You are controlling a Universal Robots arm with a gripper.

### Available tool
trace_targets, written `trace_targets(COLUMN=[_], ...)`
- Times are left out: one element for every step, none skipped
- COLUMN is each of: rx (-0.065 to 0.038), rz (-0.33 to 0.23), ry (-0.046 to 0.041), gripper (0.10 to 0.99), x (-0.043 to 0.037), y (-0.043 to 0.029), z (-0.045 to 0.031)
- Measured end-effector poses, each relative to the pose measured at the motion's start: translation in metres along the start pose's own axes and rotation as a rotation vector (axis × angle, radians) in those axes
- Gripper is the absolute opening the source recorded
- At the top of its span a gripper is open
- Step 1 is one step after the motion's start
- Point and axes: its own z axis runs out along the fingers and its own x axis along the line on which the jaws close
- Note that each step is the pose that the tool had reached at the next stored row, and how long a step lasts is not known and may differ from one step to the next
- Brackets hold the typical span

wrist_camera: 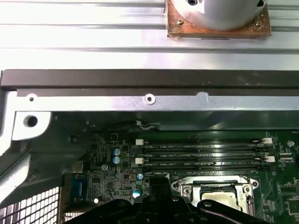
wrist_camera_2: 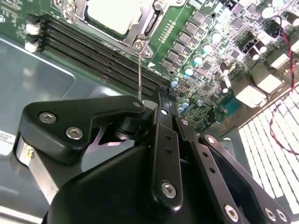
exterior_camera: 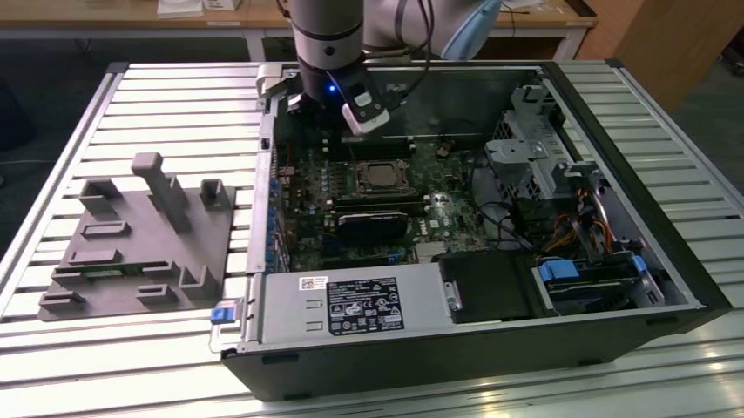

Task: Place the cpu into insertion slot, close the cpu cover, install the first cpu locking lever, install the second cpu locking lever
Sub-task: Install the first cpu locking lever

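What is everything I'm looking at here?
table: one, silver slats, under everything
computer case: one, black, open, on the table
fixture: one, grey, on the table, exterior view's left of the case
circuit board: one, green, inside the case
insertion slot: one, silvery rim, on the board
memory slots: several, black, beside the slot
cpu: one, pale silver, in the slot
cpu cover: one, silvery frame, around the cpu
lever: one, thin metal, at the slot's corner
arm: one, grey, above the case
gripper: one, black, over the board by the lever
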Motion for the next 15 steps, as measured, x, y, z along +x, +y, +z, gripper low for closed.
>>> trace_targets(rx=[-0.001,-0.002,-0.004,-0.004,-0.005,-0.005,-0.005,-0.006,-0.01,-0.017,-0.019,-0.019,-0.019,-0.019,-0.019], rz=[0.0,0.0,0.0,0.0,0.0,0.0,0.0,0.0,0.0,0.0,0.0,0.0,0.0,0.0,0.0], ry=[-0.0005,-0.0009,-0.0013,-0.0016,-0.0017,-0.0017,-0.0017,-0.0014,-0.0012,-0.0011,-0.0012,-0.0012,-0.0012,-0.0013,-0.0012], gripper=[0.106,0.106,0.106,0.106,0.106,0.106,0.106,0.106,0.106,0.106,0.106,0.106,0.106,0.106,0.106], x=[0.0,0.0,-0.0001,-0.0001,-0.0001,-0.0001,-0.0001,-0.0001,-0.0001,-0.0001,-0.0001,-0.0001,-0.0002,-0.0009,-0.0019], y=[0.0003,0.0005,0.0007,0.0008,0.0008,0.0008,0.0008,0.0008,0.0007,0.0008,0.0008,0.0008,0.0008,0.0008,0.0008], z=[-0.0012,-0.0021,-0.0029,-0.0033,-0.0032,-0.0033,-0.0033,-0.0034,-0.0035,-0.0034,-0.0034,-0.0034,-0.0034,-0.0033,-0.0033])
